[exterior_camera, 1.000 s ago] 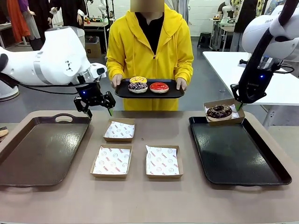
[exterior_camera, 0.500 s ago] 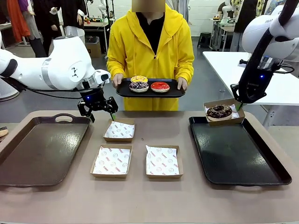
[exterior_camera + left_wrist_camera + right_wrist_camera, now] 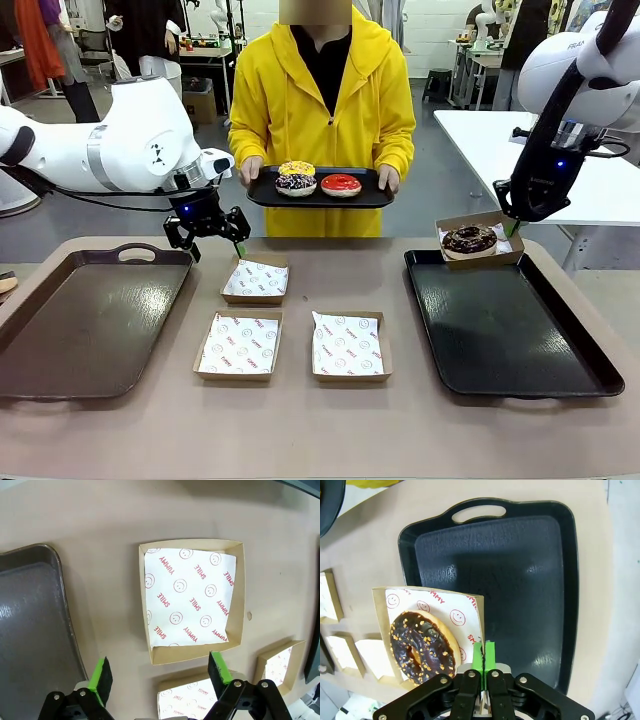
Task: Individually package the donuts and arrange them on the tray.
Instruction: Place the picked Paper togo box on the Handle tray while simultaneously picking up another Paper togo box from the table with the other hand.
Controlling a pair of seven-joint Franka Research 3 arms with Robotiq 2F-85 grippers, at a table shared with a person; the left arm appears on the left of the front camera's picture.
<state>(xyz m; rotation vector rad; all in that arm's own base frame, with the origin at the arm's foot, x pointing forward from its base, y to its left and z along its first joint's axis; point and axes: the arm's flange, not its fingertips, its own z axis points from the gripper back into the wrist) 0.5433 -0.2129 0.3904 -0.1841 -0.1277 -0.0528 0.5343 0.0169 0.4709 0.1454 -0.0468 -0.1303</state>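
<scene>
Cardboard box (image 3: 485,260), chocolate donut (image 3: 469,239) inside, pinched by our right pincer (image 3: 483,646): we'd lower it level onto the black tray (image 3: 500,335). Left pincer (image 3: 159,662) gapes empty.

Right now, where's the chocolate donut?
Front view, right side: the chocolate donut sits in a box pinched by the right gripper, over the black tray's far corner.

Desk (image 3: 300,440) tan. Centre boxes (image 3: 238,377) brown, liners (image 3: 240,345) white with red smiley print. Left tray (image 3: 80,320) dark brown, right tray (image 3: 510,340) black. Upper-right box (image 3: 480,260) brown, chocolate donut (image 3: 469,239) pale-sprinkled. Upper centre: yellow donut (image 3: 296,169), red donut (image 3: 341,185), purple-brown donut (image 3: 295,184) white-sprinkled.
</scene>
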